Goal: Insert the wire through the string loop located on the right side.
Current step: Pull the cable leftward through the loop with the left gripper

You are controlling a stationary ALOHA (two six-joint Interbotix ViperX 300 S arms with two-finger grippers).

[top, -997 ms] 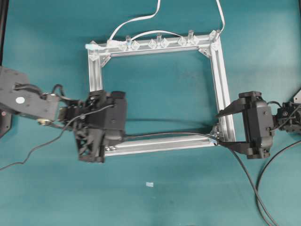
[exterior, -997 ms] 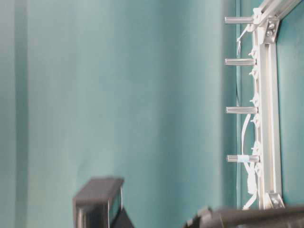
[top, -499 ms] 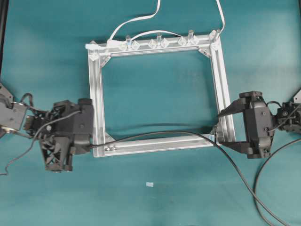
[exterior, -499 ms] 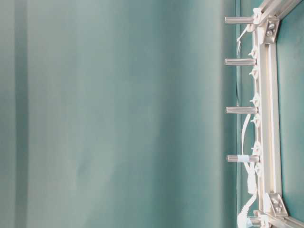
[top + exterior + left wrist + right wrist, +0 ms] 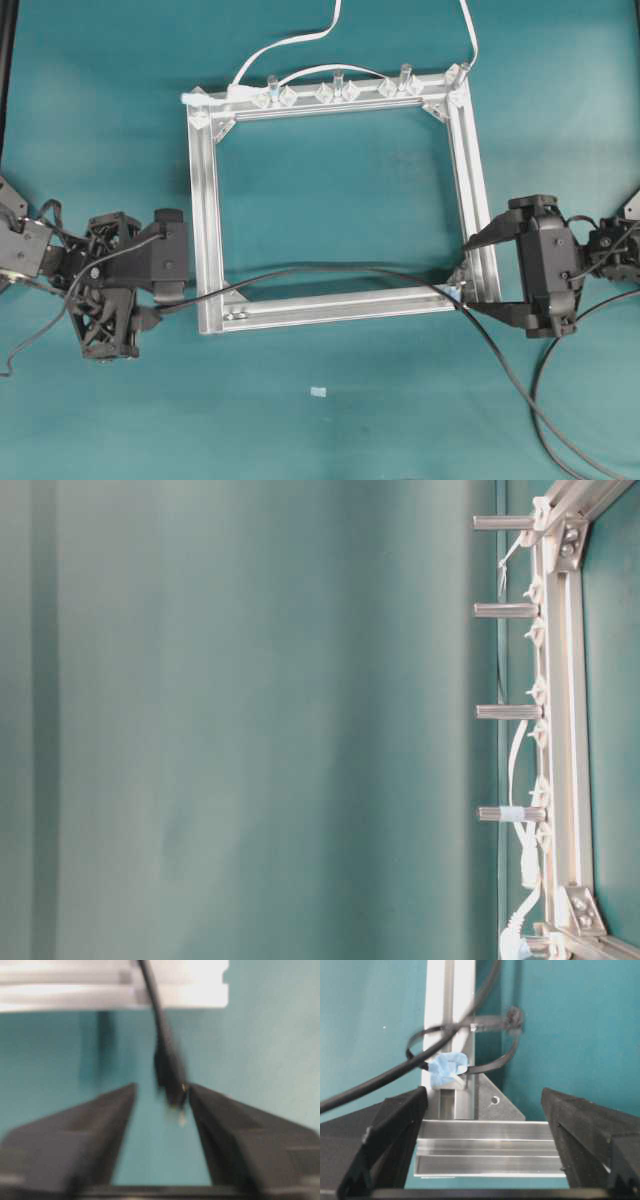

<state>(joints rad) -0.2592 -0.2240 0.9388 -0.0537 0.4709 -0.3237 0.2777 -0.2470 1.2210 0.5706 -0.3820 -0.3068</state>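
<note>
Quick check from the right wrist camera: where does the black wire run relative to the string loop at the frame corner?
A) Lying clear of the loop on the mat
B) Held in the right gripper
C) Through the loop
C: in the right wrist view the wire passes inside the string loop, while the right gripper stands open and empty.

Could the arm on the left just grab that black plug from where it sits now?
Probably yes: the left gripper is open, and the wire ends in its plug right between the fingers, with nothing in the way.
</note>
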